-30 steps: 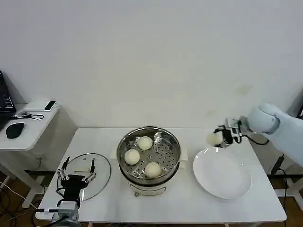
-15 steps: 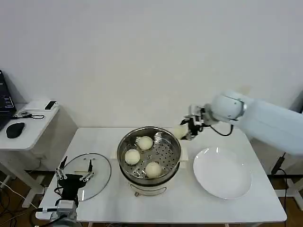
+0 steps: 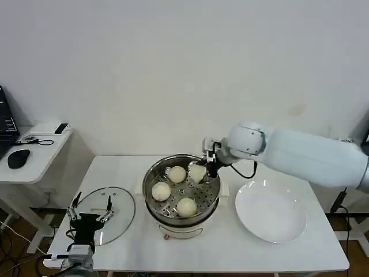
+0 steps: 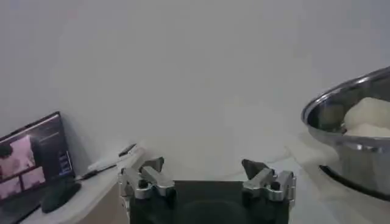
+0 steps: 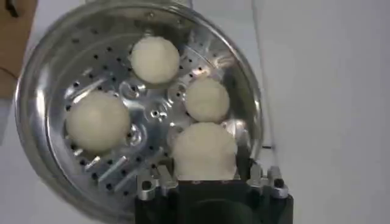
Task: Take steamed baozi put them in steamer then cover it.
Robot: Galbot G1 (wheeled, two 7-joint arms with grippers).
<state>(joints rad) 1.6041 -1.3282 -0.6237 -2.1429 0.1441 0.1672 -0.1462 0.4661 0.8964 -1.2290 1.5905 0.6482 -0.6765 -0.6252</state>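
The steamer (image 3: 181,190) stands mid-table with three steamed baozi (image 3: 176,173) (image 3: 161,191) (image 3: 185,206) on its perforated tray. My right gripper (image 3: 203,169) hangs over the pot's far right part, shut on a fourth baozi (image 3: 198,172). In the right wrist view that bun (image 5: 204,151) fills the right gripper (image 5: 204,167), above the tray (image 5: 152,112) with the other buns (image 5: 155,58) (image 5: 97,120) (image 5: 207,99). The cover (image 3: 121,208), a glass lid, lies flat left of the pot. My left gripper (image 3: 94,200) (image 4: 204,169) waits open over the lid's near side, holding nothing.
A white plate (image 3: 270,212) with nothing on it lies right of the steamer. A small side table (image 3: 34,156) with a mouse and a laptop edge stands at the left. The steamer's rim (image 4: 347,100) shows in the left wrist view.
My right arm has carried the baozi leftward from above the plate's far edge to over the steamer's right side. The left arm has stayed put.
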